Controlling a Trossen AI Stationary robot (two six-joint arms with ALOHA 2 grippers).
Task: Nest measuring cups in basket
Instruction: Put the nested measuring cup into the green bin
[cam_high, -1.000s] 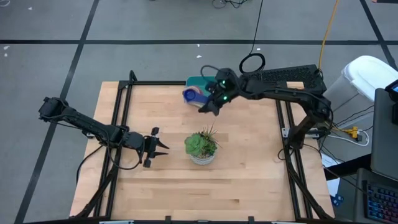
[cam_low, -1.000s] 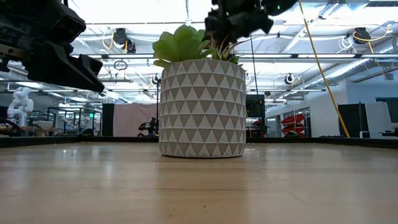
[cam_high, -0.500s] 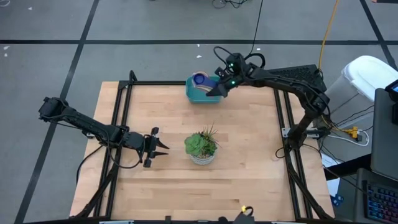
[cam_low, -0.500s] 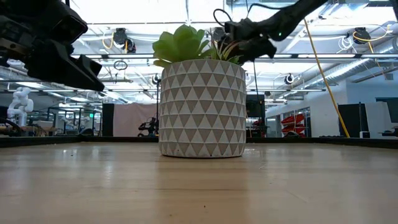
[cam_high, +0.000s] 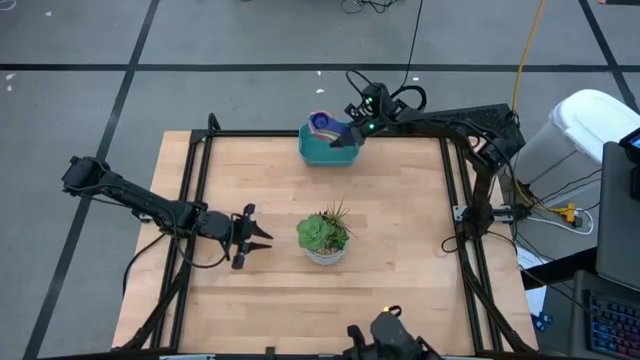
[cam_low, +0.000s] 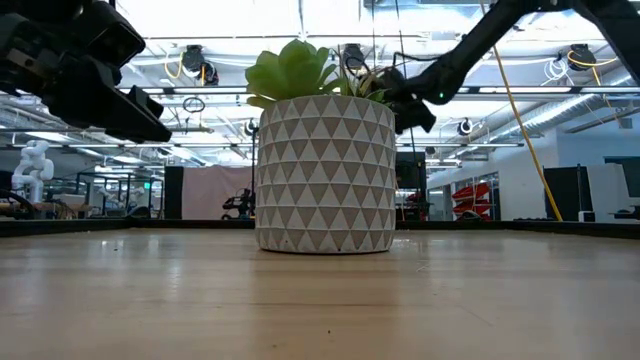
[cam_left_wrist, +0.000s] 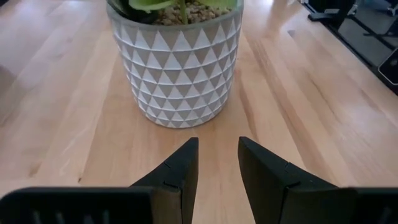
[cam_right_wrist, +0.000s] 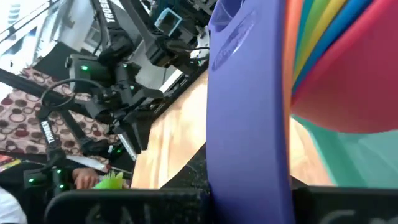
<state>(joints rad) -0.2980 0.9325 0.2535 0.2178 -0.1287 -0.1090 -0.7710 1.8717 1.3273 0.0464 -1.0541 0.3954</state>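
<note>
The nested stack of measuring cups (cam_high: 322, 123) sits at the far end of the teal basket (cam_high: 318, 153), which stands at the table's far edge. In the right wrist view the stack (cam_right_wrist: 348, 68) shows red, blue, green, yellow and orange layers above the teal basket (cam_right_wrist: 357, 165), with a purple handle in front. My right gripper (cam_high: 344, 137) is at the basket's right side, shut on the stack. My left gripper (cam_high: 262, 238) hovers open, left of the potted plant, its fingers (cam_left_wrist: 177, 177) pointing at the pot. In the low view the pot hides the basket. My right gripper holds the nested measuring cups by the purple handle (cam_right_wrist: 249, 130), which runs down between its fingers in the right wrist view. It comes from the table's right side, slanting down. The cup bowls (cam_high: 322, 123) are over the basket; whether they rest on its floor cannot be seen.
A white triangle-patterned pot with a green succulent (cam_high: 323, 236) stands mid-table, seen close in the low view (cam_low: 325, 170) and the left wrist view (cam_left_wrist: 180, 62). Black frame rails (cam_high: 195, 200) run along the table's left and right sides. Bare wood lies near and right.
My right gripper has carried the nested cups from above the basket's near left part toward the far edge, lowering them into the basket. It stayed shut on them. The left arm kept still.
</note>
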